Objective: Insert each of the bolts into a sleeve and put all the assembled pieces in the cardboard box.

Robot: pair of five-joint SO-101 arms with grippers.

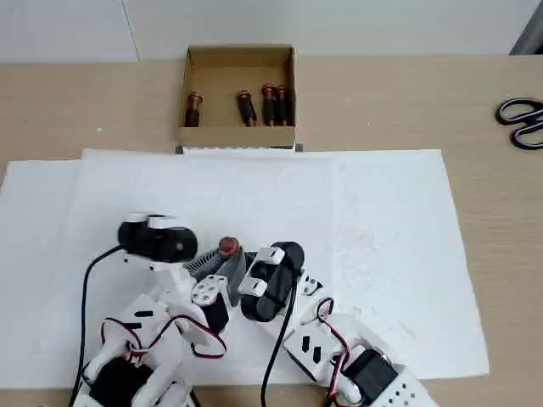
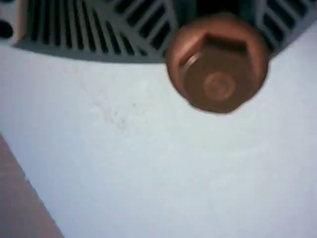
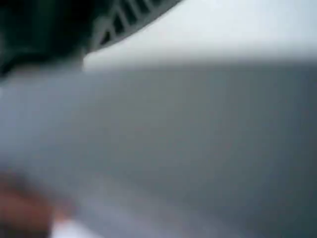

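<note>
A copper bolt [image 1: 227, 247] stands head-up over the white paper, between the two arms' grey fingers near the table's front. In the left wrist view its hexagonal head [image 2: 217, 64] sits close against a grey ribbed finger [image 2: 99, 29], and my left gripper [image 1: 219, 259] looks shut on it. My right gripper [image 1: 236, 267] presses in from the other side; its view holds a dark ribbed finger [image 3: 124, 22] and a reddish-brown blur [image 3: 25, 210] that I cannot identify. The cardboard box [image 1: 237, 136] at the back holds several assembled pieces [image 1: 269, 103].
White paper [image 1: 382, 220] covers most of the table in front of the box. Black scissors [image 1: 522, 121] lie at the far right edge on bare wood. Cables trail from both wrist cameras toward the table's front edge.
</note>
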